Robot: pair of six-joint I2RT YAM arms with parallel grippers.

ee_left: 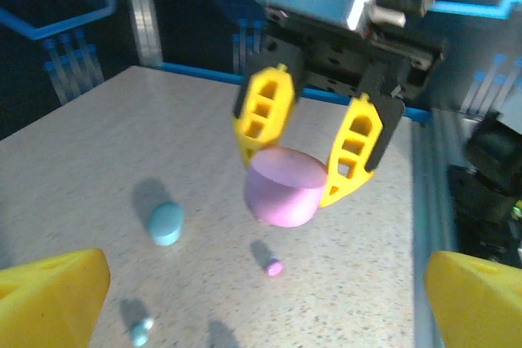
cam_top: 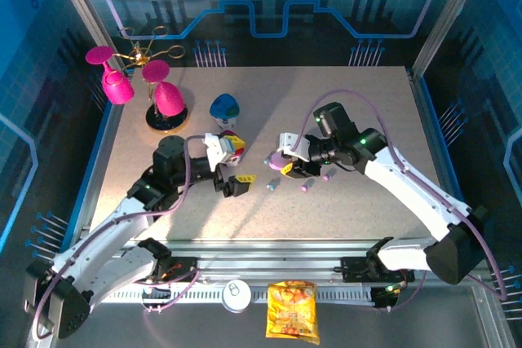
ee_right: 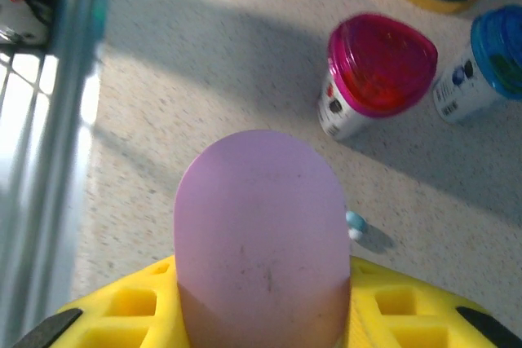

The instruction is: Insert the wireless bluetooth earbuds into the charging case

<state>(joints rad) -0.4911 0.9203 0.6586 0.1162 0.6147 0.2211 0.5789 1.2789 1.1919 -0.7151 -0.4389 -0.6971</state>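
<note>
My right gripper [cam_top: 287,167] is shut on a pinkish-purple pebble-shaped charging case [ee_right: 261,226], which stands between the yellow fingers [ee_left: 264,112] and hangs well above the table [ee_left: 284,187]. My left gripper [cam_top: 232,183] is open just left of it, its yellow fingertips [ee_left: 53,295] wide apart with nothing between them. A pale blue case [ee_left: 165,222] lies on the table. A pinkish-purple earbud [ee_left: 274,266] lies below the held case, and two such buds [cam_top: 306,187] show from above. A pale blue earbud [ee_left: 140,332] lies nearer my left gripper [ee_right: 355,224].
A red-lidded jar [ee_right: 379,71] and a blue-lidded jar [ee_right: 489,63] stand behind the left gripper. Pink glasses hang on a gold stand [cam_top: 159,95] at the back left. A can [cam_top: 236,295] and a snack bag [cam_top: 294,311] lie beyond the near rail.
</note>
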